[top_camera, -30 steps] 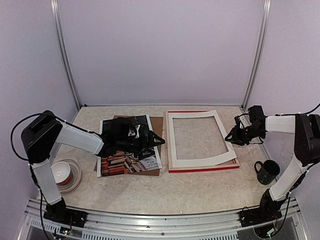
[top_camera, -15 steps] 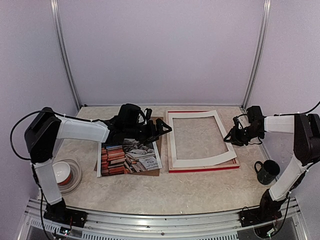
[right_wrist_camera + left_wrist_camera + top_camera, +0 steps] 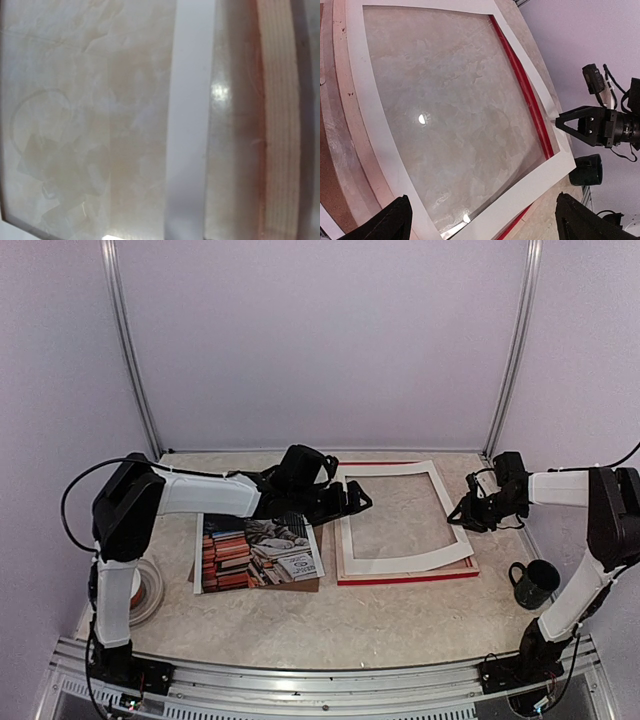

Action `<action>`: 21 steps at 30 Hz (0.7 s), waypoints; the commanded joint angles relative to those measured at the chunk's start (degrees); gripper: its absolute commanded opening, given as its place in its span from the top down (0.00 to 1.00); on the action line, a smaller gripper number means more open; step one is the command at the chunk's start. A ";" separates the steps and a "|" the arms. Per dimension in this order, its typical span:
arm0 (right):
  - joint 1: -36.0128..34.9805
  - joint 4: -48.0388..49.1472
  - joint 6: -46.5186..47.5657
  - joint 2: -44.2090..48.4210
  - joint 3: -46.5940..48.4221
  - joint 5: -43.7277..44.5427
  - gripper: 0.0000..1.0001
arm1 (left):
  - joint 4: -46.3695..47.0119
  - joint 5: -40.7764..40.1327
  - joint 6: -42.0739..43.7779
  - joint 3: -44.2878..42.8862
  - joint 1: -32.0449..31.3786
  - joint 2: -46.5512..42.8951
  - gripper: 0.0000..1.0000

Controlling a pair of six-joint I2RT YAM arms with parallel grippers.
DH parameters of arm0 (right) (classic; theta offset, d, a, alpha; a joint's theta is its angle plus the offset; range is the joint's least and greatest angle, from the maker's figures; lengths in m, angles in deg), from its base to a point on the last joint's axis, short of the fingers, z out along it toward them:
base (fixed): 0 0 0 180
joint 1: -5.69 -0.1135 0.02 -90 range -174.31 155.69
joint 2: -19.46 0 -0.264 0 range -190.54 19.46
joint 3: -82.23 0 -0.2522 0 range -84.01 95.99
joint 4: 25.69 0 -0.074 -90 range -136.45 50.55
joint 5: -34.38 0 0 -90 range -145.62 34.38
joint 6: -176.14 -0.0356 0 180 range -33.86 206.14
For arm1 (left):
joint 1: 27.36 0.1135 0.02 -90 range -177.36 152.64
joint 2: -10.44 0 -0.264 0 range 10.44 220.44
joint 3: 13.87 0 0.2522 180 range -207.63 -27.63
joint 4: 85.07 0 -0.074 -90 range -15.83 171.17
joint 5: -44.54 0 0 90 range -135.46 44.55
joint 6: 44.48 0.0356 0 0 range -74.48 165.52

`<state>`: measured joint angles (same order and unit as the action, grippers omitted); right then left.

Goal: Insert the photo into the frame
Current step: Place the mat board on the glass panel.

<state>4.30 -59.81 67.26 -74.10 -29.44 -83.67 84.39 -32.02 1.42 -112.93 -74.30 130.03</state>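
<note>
Photo (image 3: 262,552) lay face up on brown backing board (image 3: 320,540), left of table (image 3: 380,625) centre. L gripper (image 3: 352,502) hovered w/ jaws wide apart, empty, by left side of frame (image 3: 405,577). The frame lay flat right of centre, white mat (image 3: 390,563) skewed on top. R gripper (image 3: 462,514) sat at mat's right edge; can't tell its jaw state.

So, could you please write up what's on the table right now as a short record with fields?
photo: flat, face up, on the brown backing board, left of the frame
frame: flat on the table, no photo in it
white mat: lying askew on the frame
left hand: open, empty, over the frame's left side
right hand: at the mat's right edge; grip unclear
mug: dark, upright, right of the frame
</note>
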 commanded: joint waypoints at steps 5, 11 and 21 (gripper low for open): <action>-0.72 -0.93 0.62 -0.27 0.31 0.06 0.67 | -7.52 -8.31 6.27 -6.79 -2.47 6.34 0.01; -0.69 -0.88 0.61 -0.55 0.32 0.32 0.67 | -8.43 -8.20 6.52 -8.63 -3.49 7.94 0.01; -0.72 -0.95 0.60 -0.62 0.22 0.87 0.66 | -15.86 -10.84 5.60 -15.52 -5.88 12.82 0.01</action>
<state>4.30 -59.81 67.24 -74.10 -29.44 -83.32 72.09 -41.36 6.87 -127.05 -79.35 140.80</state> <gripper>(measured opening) 0.338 0.989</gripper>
